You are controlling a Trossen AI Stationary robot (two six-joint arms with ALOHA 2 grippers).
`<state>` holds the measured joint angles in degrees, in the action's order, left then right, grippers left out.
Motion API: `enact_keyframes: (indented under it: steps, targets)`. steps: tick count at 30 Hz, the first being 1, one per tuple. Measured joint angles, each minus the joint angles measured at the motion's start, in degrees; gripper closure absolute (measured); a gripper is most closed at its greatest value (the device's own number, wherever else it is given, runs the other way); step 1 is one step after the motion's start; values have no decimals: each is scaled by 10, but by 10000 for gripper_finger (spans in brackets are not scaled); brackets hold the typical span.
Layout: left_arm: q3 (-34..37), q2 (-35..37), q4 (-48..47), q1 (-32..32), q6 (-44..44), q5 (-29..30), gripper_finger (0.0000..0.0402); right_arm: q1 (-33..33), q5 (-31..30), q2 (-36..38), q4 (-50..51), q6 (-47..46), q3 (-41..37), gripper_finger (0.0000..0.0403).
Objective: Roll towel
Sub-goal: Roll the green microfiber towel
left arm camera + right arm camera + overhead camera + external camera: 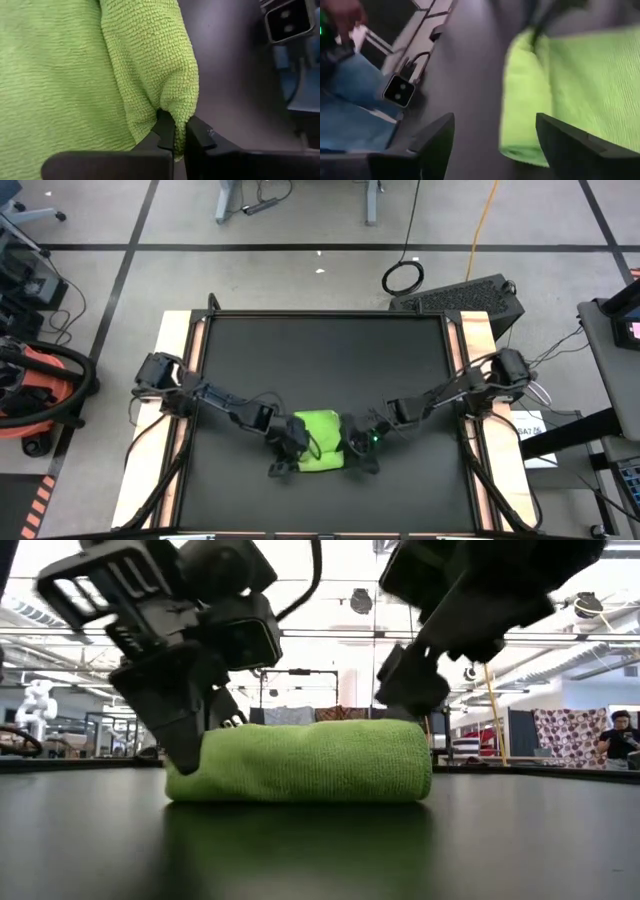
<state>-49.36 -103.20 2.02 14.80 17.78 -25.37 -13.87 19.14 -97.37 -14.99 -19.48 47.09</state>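
Observation:
The lime-green towel [322,438] lies in a thick folded-over bundle on the black mat [320,350], near the table's near edge; in the low view the towel [300,762] is a low hump resting on its underside. My left gripper [284,458] is at the towel's left end, shut on it [179,142]. My right gripper [362,446] is open just above the towel's right end [410,725]; in the right wrist view [495,131] one finger stands over the towel [570,85]. Whether it touches the towel, I cannot tell. My left gripper pinches a folded-over edge of the towel [176,117] between its two fingertips [165,131], at the towel's left end. The fingers come slanting down from the table's left [190,745]. The towel rests on the mat and the pinched fold is slack.
Wooden strips [175,380] run along the mat's left and right sides. Beyond the table's near edge there is a person in blue [350,100], and at that edge a small grey box on a cable [399,91]. Bare mat lies on the towel's far side.

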Motion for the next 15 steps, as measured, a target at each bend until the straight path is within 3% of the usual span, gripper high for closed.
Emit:
enact_keyframes:
  steps: [10,15]
  targets:
    - [0,-20,6,-81,17,-130,390,-107,-250,9,41,133,1,159]
    - [-2,-46,11,-96,28,-182,390,-118,-323,9,67,147,1,160]
